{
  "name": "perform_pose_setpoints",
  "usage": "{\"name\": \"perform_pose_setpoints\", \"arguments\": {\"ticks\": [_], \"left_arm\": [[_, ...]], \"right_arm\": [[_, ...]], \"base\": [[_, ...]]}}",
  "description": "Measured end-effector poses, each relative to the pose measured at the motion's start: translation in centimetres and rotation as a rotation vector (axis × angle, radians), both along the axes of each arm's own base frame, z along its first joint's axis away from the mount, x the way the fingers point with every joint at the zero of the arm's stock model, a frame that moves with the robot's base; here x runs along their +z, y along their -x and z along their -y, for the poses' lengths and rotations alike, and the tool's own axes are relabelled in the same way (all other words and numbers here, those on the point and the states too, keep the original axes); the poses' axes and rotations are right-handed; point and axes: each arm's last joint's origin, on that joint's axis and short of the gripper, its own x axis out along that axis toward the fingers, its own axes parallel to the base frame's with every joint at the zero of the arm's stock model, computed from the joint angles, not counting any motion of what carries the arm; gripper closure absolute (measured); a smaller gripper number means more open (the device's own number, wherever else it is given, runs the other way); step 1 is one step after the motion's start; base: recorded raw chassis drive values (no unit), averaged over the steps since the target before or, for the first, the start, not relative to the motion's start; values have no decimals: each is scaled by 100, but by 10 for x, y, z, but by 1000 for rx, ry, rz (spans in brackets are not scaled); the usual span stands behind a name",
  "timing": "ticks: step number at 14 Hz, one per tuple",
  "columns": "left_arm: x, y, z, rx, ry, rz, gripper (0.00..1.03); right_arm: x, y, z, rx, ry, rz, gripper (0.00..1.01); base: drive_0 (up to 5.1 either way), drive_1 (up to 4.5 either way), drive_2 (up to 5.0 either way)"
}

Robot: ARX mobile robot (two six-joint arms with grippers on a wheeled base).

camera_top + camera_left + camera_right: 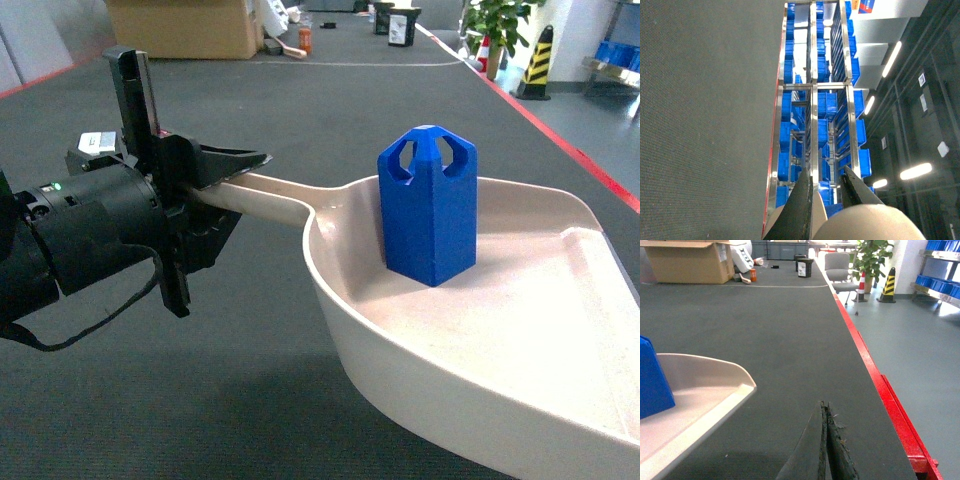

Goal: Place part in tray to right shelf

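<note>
The fingers of the left gripper are closed on the long handle of the tray, which lies between them and reaches away from the tips. Past the handle, in the wide scoop, the part stands upright, well apart from these fingers. The fingers of the right gripper are pressed together with nothing between them; the tray's mouth is to their left. The right shelf stands far beyond them, at the right.
</note>
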Motion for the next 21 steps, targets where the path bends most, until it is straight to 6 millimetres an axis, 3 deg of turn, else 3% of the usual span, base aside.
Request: {"name": "perform_pose_setpoints", "arguments": {"ticks": [17,21], "left_arm": [[0,0,0,0,1,0,90],[0,0,0,-1,2,-1,90]], "right_arm": [[-13,45,0,2,0,2,99],[-12,45,0,2,0,11,99]], "base": [[0,0,0],[0,0,0]]}}
